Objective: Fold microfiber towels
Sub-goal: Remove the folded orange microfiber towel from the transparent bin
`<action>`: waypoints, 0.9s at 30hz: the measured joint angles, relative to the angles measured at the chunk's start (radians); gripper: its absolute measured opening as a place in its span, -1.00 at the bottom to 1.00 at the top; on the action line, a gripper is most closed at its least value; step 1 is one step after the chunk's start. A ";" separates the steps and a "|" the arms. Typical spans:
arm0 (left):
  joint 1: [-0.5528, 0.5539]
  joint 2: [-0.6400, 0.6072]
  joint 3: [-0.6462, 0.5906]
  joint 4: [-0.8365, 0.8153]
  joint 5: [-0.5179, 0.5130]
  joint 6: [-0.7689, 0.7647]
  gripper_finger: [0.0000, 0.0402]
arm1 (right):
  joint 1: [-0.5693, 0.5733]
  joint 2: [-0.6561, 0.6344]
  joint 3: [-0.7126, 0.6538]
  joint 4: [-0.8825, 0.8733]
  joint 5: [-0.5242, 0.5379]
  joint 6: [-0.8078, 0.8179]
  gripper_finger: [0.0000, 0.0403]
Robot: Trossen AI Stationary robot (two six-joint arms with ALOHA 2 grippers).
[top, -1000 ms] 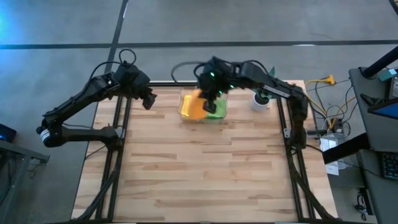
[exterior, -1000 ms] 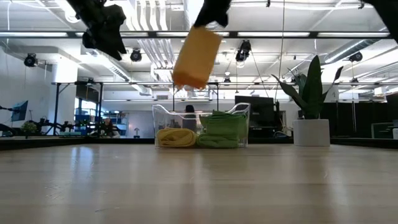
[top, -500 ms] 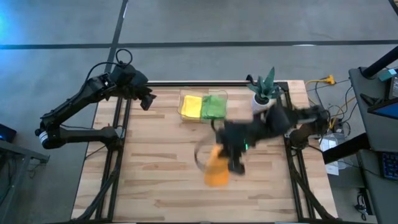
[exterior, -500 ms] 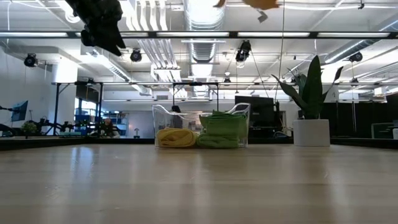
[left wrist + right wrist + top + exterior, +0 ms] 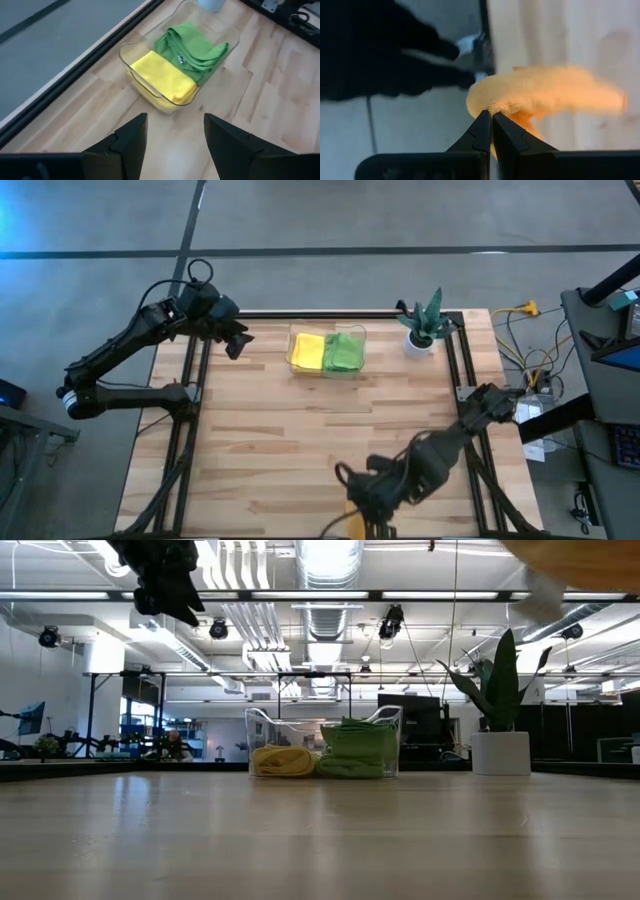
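The orange towel [image 5: 545, 92] hangs bunched from my right gripper [image 5: 491, 116], which is shut on it above the table's near edge [image 5: 362, 502]. In the low view it is only an orange blur [image 5: 585, 555] at the top right. A yellow towel [image 5: 162, 75] and a green towel [image 5: 192, 47] lie folded side by side in a clear bin [image 5: 327, 352] at the far middle of the table. My left gripper [image 5: 175, 132] hovers open, high at the far left [image 5: 237, 340], pointing at the bin and touching nothing. My right gripper pinches a bunched part of the orange towel [image 5: 496, 106] between its two fingertips; one layer or several, I cannot tell. The fingers slant down toward the table's near edge. The towel is off the table and slack, swung out past the fingers.
A spiky green plant in a white pot [image 5: 422, 325] stands at the far right, beside the bin. Bare wooden tabletop [image 5: 300, 440] stretches between the bin and the near edge. Black frame rails [image 5: 190, 430] run along both sides of the table.
My right gripper has swung from above the bin at the far side across the table to its near edge, sinking a little and rolling its wrist, still shut. The orange towel has gone with it, lifted clear of the bin and trailing behind.
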 joint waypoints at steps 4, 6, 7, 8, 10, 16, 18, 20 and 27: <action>0.000 0.000 0.000 0.000 0.027 0.000 -0.11 | 0.021 0.035 0.000 0.000 -0.076 0.008 -0.96; 0.000 0.000 0.000 0.000 0.039 0.000 -0.11 | 0.019 0.045 -0.003 -0.001 -0.087 -0.004 -0.96; 0.000 0.000 0.000 0.000 0.047 0.000 -0.11 | 0.015 0.048 -0.004 0.000 -0.088 -0.016 -0.96; 0.000 0.000 0.000 0.000 0.054 0.001 -0.11 | 0.006 0.052 -0.007 0.002 -0.090 -0.031 -0.96; 0.000 0.000 0.000 0.000 0.070 0.001 -0.11 | -0.019 0.063 -0.018 0.019 -0.126 -0.079 -0.96; -0.001 0.000 0.000 -0.010 0.092 0.001 -0.11 | -0.119 0.113 -0.142 0.147 -0.228 -0.283 -0.96; -0.001 0.000 0.000 -0.011 0.106 0.001 -0.11 | -0.162 0.114 -0.202 0.196 -0.249 -0.352 -0.96; -0.001 -0.004 0.000 -0.020 0.126 0.001 -0.11 | -0.208 0.114 -0.262 0.246 -0.268 -0.411 -0.96; 0.000 -0.026 -0.002 -0.101 0.130 0.002 -0.11 | -0.355 0.118 -0.401 0.460 -0.371 -0.536 -0.96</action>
